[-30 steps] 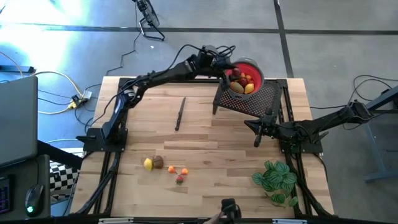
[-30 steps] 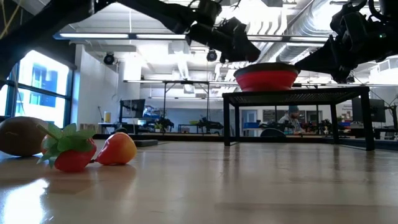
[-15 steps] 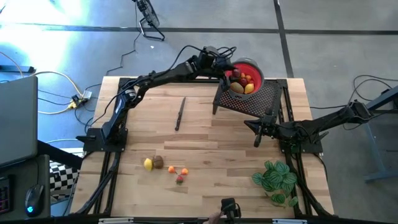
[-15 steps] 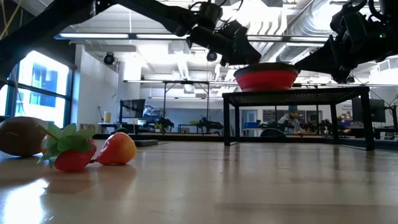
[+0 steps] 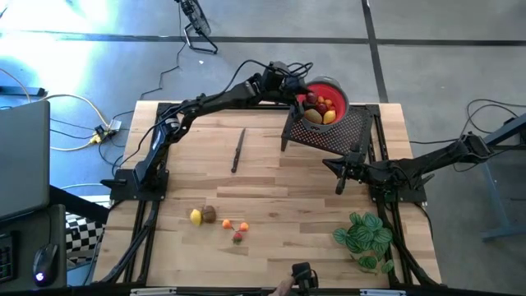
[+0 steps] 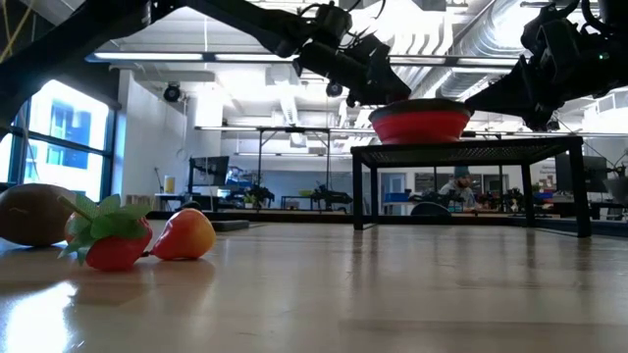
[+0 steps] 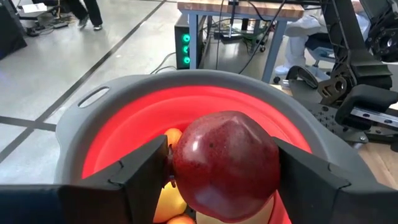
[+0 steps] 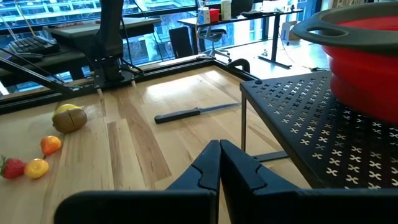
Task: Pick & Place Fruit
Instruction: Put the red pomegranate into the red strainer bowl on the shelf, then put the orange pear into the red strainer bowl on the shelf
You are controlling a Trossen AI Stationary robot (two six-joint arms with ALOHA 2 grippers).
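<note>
My left gripper (image 5: 301, 90) reaches over the left rim of the red bowl (image 5: 335, 92), which stands on a black perforated stand (image 5: 339, 131) at the table's far right. It is shut on a dark red fruit (image 7: 225, 163). Yellow and orange fruit (image 7: 169, 202) lie in the bowl beneath. More fruit lie on the near left of the table: a yellow piece (image 5: 196, 216), a brown piece (image 5: 209, 214), two orange pieces (image 5: 227, 224) and a strawberry (image 5: 237, 237). My right gripper (image 5: 341, 182) waits shut above the table's right side. My left gripper (image 7: 224, 168) pinches the dark red fruit between its two fingers (image 7: 146, 168), one on each side of its widest part (image 7: 180, 158). The fruit sits over the bowl's inside, above the yellow and orange pieces. Whether it touches them cannot be told.
A thin dark knife (image 5: 238, 150) lies on the wood left of the stand. A green leafy plant (image 5: 366, 238) stands at the near right corner. In the low view the brown piece (image 6: 29, 214), strawberry (image 6: 113, 240) and an orange piece (image 6: 186, 233) sit close by.
</note>
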